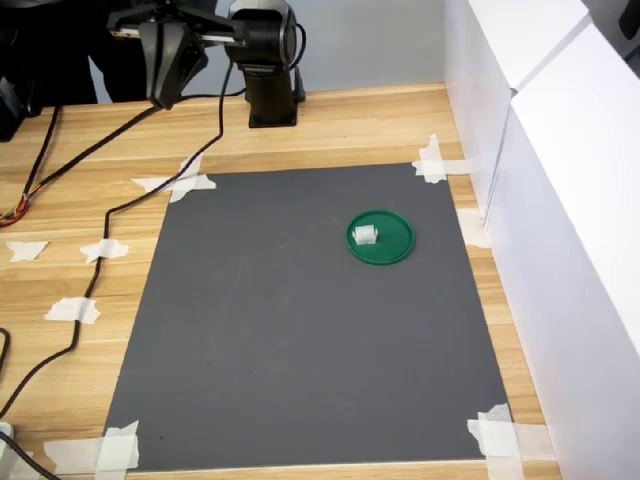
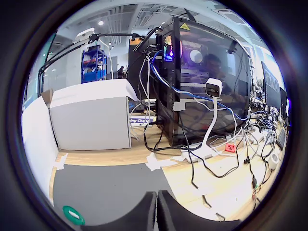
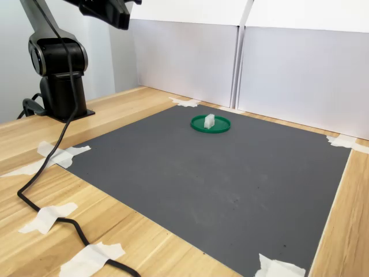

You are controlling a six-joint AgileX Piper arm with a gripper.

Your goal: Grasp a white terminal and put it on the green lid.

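While your gripper [image 2: 157, 211] hangs high near the arm's base, well apart from the grey mat [image 1: 300, 340], its jaws are pressed together on nothing (wrist view). You'll see the white terminal [image 1: 366, 236] resting on the green lid [image 1: 395, 250] in both exterior views.

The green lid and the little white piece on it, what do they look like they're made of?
The green lid looks like moulded plastic: even dark green, slight sheen, raised rim. The white terminal also looks plastic, pale and slightly translucent; it is too small to judge its finish.
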